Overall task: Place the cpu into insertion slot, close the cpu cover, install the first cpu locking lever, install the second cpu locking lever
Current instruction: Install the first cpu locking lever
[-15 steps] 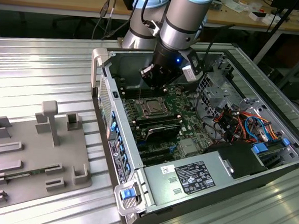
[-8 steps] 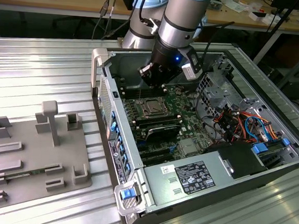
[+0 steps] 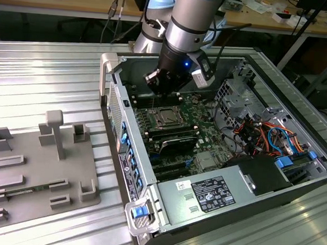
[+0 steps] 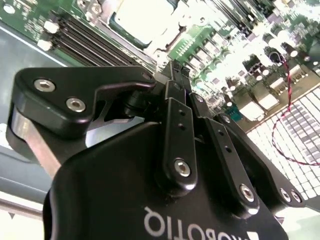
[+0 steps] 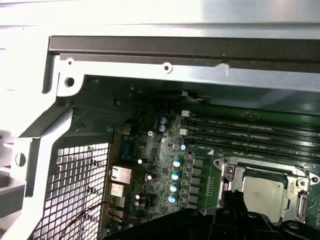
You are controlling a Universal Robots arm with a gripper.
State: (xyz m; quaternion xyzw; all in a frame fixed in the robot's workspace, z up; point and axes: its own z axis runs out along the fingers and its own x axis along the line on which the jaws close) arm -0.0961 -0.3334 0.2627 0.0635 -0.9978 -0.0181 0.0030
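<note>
The arm is hanging over the open computer case (image 3: 126,148), which is lying on its side on the ribbed metal bench (image 3: 44,76). The gripper (image 3: 164,93) is hovering just above the green motherboard (image 5: 150,165), close over the insertion slot (image 5: 227,172) and touching nothing that I can see. In the second wrist view the gripper (image 4: 172,75) is looking narrow, its black links drawing together to a point, and it seems to be carrying nothing.

The cpu (image 5: 265,192) is already sitting in the slot, its pale metal top facing up, with the long black memory slots (image 5: 250,130) running just beside it. The cpu cover (image 5: 257,171) appears to be lying down around the chip as a thin silver frame. Whether either locking lever is hooked down, I cannot tell from here.

To my eye the chip is light, stiff and delicate, with a slick top; its edges look like the only safe place to take it. The cover looks like thin, springy sheet metal, so I would judge the frame itself to be the place to press, not the chip showing through its middle.

On the exterior view's left, a grey tray (image 3: 33,170) of holders is resting well apart from the case.
</note>
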